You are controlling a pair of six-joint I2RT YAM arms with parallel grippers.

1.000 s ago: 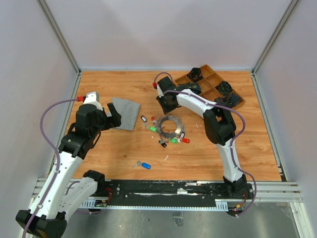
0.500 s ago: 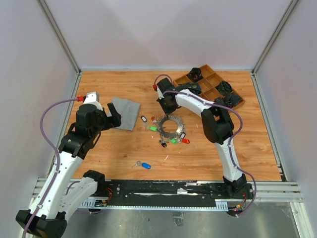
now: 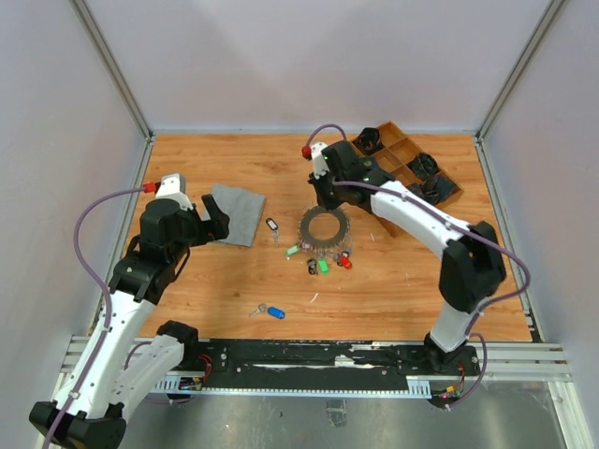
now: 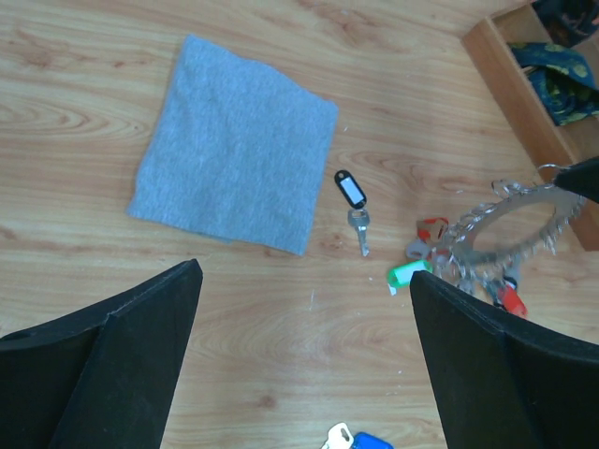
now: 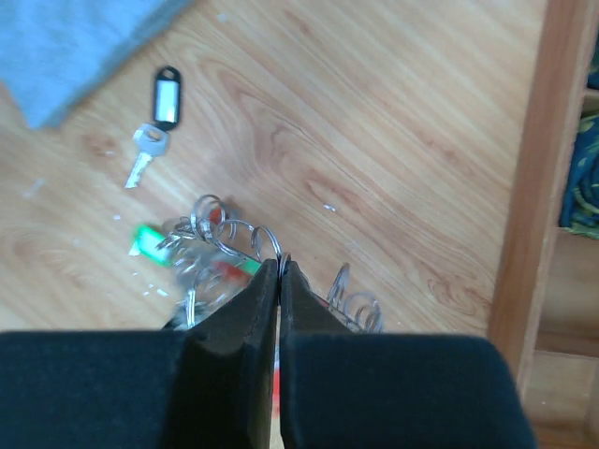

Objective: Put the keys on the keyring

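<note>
White-black arms (image 3: 117, 327), purple cables (image 3: 79, 232)

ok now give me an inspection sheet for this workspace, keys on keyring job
surface: light-brown wooden tabletop, no damage seen
job's things: large metal keyring lined with small wire loops and holding a few colour-tagged keys, apparently tipped up on one side; loose black-tagged silver key beside the cloth; loose blue-tagged silver key near the front
clutter: square grey cloth; brown wooden compartment tray holding dark items
grippers: left end effector open, empty, near the cloth; right end effector shut, apparently pinching the keyring's rim
cables: purple cable looping along each arm, away from the keys
surroundings: pale walls; metal frame rails, black strip at the front, grey floor
</note>
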